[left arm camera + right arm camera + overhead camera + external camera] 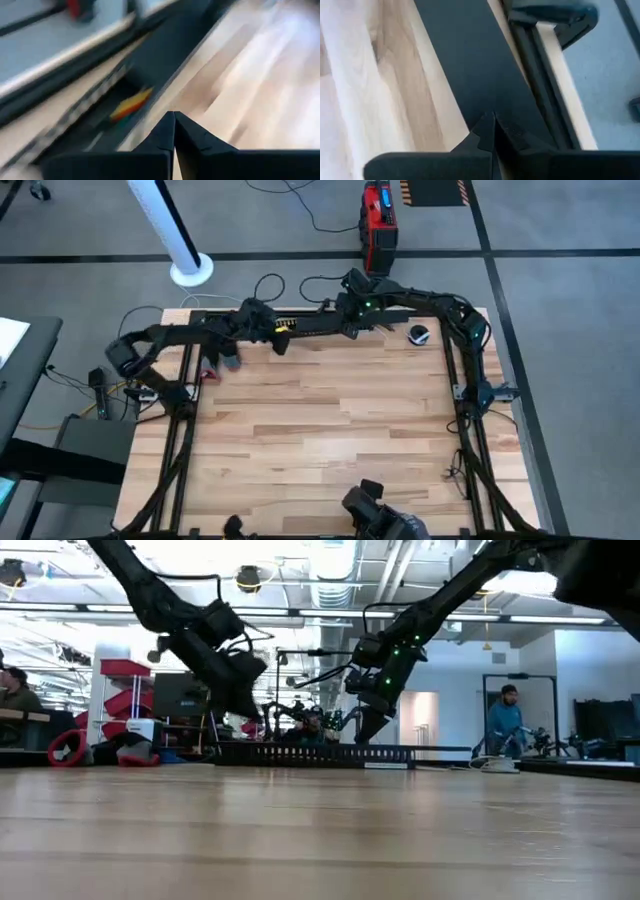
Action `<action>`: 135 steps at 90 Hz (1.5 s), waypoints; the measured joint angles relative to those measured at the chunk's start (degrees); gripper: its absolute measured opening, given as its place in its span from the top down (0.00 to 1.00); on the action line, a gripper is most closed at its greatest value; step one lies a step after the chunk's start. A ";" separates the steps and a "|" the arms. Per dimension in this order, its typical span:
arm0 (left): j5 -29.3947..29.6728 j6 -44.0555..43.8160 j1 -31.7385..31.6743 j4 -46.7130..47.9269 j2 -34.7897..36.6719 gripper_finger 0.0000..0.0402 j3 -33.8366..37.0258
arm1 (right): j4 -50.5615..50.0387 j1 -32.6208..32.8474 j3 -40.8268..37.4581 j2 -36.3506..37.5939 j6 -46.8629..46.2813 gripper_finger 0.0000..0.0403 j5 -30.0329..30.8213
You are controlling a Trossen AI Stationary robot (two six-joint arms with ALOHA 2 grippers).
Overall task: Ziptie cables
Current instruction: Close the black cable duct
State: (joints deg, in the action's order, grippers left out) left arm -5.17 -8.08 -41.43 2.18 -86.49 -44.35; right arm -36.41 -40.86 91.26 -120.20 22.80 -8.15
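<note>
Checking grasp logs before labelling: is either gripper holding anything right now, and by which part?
Nothing is held. Left gripper and right gripper both have their jaws shut with nothing between them, over the flat black strip along the table's far edge.

Pale wooden counter of butcher-block planks, smooth with a soft satin sheen in the low view. Long black strip lying on it, flat, matt, plastic-looking. Comb-slotted black channel, also matt plastic by its look. Left claw and right claw, dark matt plastic with smooth angular faces. Grey floor, dull, finely textured like carpet.
</note>
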 joint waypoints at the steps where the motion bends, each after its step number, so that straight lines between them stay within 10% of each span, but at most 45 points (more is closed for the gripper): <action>1: 0.61 0.09 0.00 0.91 0.24 1.00 0.07 | -0.35 0.00 -0.03 0.02 0.01 1.00 -0.02; 32: 13.01 -2.80 -1.87 7.63 2.14 1.00 4.87 | -6.74 0.61 -0.68 0.10 1.27 1.00 -1.05; 135: 4.64 -8.72 -5.51 -9.36 2.03 1.00 10.84 | -2.64 1.33 -0.94 0.04 2.13 1.00 -5.71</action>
State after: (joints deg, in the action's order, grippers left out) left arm -0.53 -16.80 -46.94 -7.18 -84.47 -33.52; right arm -39.05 -39.53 90.32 -120.16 24.93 -13.87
